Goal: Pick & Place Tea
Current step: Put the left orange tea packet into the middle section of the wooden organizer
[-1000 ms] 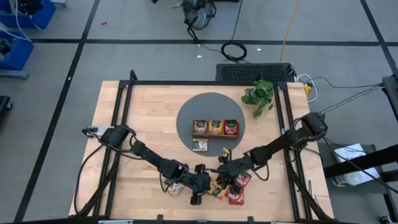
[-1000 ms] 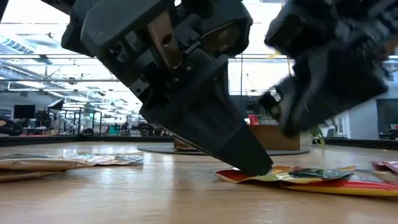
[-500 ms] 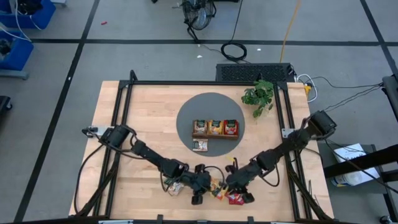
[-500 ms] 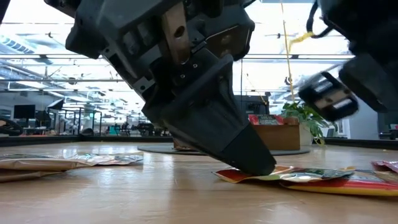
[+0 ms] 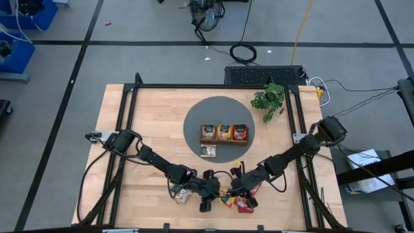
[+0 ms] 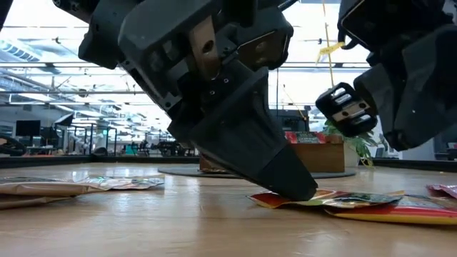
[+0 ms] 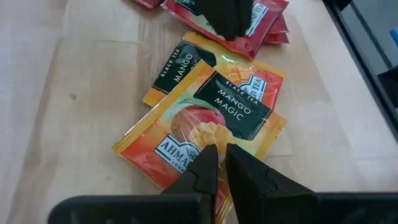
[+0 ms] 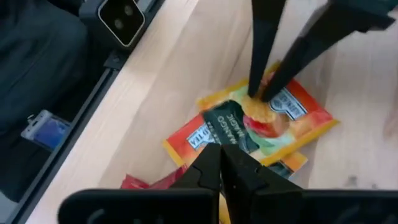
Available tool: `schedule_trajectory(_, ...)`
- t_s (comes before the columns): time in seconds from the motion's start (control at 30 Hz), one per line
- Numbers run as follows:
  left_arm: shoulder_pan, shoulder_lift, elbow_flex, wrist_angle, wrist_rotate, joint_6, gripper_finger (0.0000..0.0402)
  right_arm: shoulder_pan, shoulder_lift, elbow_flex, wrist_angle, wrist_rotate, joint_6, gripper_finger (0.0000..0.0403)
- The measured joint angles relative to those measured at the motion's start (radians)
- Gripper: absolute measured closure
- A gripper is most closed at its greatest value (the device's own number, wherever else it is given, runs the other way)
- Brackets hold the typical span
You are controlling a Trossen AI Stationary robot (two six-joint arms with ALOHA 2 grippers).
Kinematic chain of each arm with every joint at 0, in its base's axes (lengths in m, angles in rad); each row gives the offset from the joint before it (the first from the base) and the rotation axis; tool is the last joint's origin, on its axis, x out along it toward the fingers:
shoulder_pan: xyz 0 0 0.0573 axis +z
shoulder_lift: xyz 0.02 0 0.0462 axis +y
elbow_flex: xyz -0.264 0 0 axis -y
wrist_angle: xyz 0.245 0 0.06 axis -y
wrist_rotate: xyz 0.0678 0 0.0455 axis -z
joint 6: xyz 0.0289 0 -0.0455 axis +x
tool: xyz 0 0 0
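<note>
L gripper is low at the table front edge, jaws near closed, tips pressed on the top orange mango sachet – pinning it, no clear grip. R gripper just beside, above the same pile, jaws pressed together, holding nothing. Step: picking a sachet. Next, I'd say: pinch one edge w/o dragging the sachet underneath, then carry to tray

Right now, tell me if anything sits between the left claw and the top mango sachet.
Nothing does. The left claw, nearly shut, presses its tips straight onto the top mango sachet. The right claw, shut, hangs over the same sachet's opposite edge.
</note>
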State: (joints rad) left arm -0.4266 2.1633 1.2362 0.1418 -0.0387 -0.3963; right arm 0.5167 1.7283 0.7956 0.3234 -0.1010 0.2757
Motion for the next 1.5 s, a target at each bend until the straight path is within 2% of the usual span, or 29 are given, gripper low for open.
schedule_trajectory(0.13, -0.009, -0.049, -0.004, -0.030, -0.006, 0.079, 0.0360, 0.000, 0.015, 0.000, 0.033, -0.003, -0.004, 0.0402)
schedule_trajectory(0.27, -0.006, -0.064, -0.005, -0.051, -0.057, 0.122, 0.0360, 0.009, 0.044, 0.000, 0.071, -0.002, -0.046, 0.0402)
schedule_trajectory(0.5, 0.022, -0.065, -0.004, -0.032, -0.009, 0.135, 0.0360, 0.009, 0.090, 0.000, 0.147, 0.001, -0.060, 0.0403)
schedule_trajectory(0.63, 0.025, -0.065, -0.003, -0.029, -0.015, 0.096, 0.0360, 0.001, 0.103, -0.001, 0.152, 0.013, -0.061, 0.0403)
schedule_trajectory(0.83, 0.050, -0.066, -0.002, -0.046, -0.092, 0.017, 0.0360, -0.005, 0.103, -0.001, 0.151, 0.152, -0.062, 0.0403)
schedule_trajectory(1.4, 0.045, -0.071, 0.002, -0.136, -0.098, -0.057, 0.0360, -0.079, 0.102, 0.000, 0.039, 0.158, -0.057, 0.0403)
schedule_trajectory(1.5, 0.033, -0.071, 0.002, -0.144, -0.101, -0.081, 0.0360, -0.090, 0.101, 0.000, 0.027, 0.190, -0.059, 0.0403)
